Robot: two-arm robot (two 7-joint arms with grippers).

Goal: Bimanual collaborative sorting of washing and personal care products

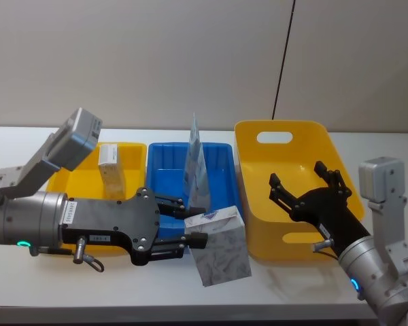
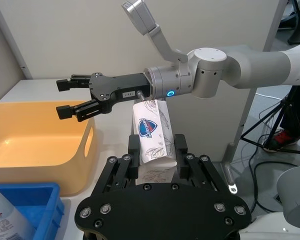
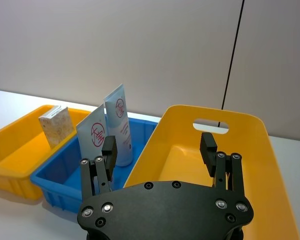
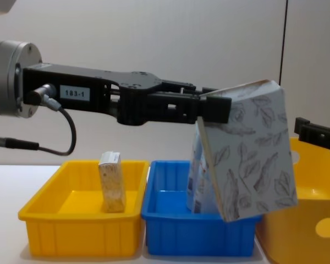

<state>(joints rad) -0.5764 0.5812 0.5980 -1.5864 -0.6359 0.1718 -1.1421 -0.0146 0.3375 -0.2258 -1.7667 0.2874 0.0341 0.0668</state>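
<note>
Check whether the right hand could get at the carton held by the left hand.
Probably yes. The right hand is open over the large yellow bin, the carton hangs tilted from the left hand with its lower part exposed, and nothing lies between them.

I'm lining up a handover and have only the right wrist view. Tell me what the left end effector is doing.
Observer: The left end effector is shut on a leaf-print carton, held in the air in front of the blue tray.
Operator: Report how the carton hangs.
Observer: The chest view shows it tilted, gripped near its top, with its lower end hanging free.
Operator: Place my right end effector against it.
Observer: In the head view, the right end effector is open over the large yellow basket, apart from the carton and not touching it.
</note>
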